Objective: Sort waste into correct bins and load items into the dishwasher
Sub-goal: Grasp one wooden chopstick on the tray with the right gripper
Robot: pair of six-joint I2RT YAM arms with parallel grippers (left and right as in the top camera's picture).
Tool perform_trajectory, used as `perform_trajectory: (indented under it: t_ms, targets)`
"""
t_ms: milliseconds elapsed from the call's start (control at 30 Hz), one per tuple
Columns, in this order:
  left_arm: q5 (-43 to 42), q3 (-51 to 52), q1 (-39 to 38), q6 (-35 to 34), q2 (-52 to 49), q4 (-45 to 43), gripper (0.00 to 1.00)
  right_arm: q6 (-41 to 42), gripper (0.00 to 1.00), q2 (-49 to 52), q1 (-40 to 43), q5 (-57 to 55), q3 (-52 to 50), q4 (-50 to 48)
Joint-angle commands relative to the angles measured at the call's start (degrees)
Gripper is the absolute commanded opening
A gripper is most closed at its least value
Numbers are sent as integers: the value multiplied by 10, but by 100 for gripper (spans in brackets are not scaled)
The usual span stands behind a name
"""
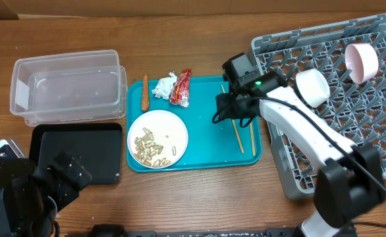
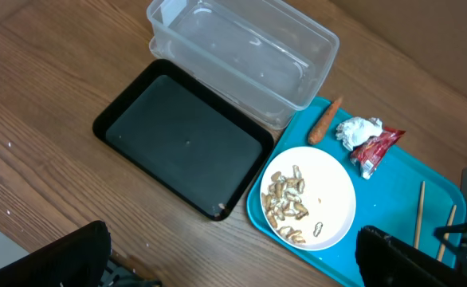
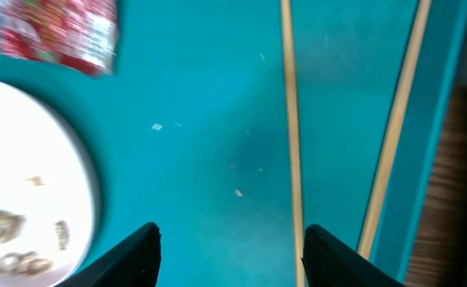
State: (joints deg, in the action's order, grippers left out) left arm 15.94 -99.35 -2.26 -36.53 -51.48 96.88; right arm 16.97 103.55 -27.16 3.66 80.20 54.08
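My right gripper [image 1: 223, 113] [image 3: 229, 255] is open and low over the teal tray [image 1: 203, 125]. Two wooden chopsticks [image 1: 237, 130] [image 3: 291, 119] lie there; one runs just inside its right finger. A white plate [image 1: 157, 138] [image 2: 309, 195] with peanut shells, an orange carrot stick [image 1: 145, 93] [image 2: 326, 121], white tissue [image 1: 165, 85] [image 2: 358, 131] and a red wrapper [image 1: 181, 87] [image 3: 58, 28] are also on the tray. The clear tub [image 1: 68, 89] [image 2: 241, 56] and black tray [image 1: 81, 155] [image 2: 186, 147] are at left. My left gripper [image 1: 62, 176] [image 2: 233, 271] is open and empty, above the table near the black tray.
The grey dish rack [image 1: 351, 125] fills the right side and holds a pale pink bowl [image 1: 362, 61] and a white cup [image 1: 313, 87]. My right arm reaches from the front right across the rack's left edge. Bare wood lies in front of the teal tray.
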Motion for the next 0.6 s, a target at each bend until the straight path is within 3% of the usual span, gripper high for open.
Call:
perform_trajectory:
  t_ms: [0,133,467,567]
  targets:
    - [10,3,-4,-7,0,-1,100,-1,57,44,-1,-26,-13,-1]
    - [10,3,-4,-7,0,-1,100,-35,49,88,-1,-42,-15,-2]
    - [10,3,-4,-7,0,-1,100,-60,47,150,-1,-22,-15,-2]
    - [10,3,-4,-7,0,-1,100,-68,12,151,-1,-10,-15,1]
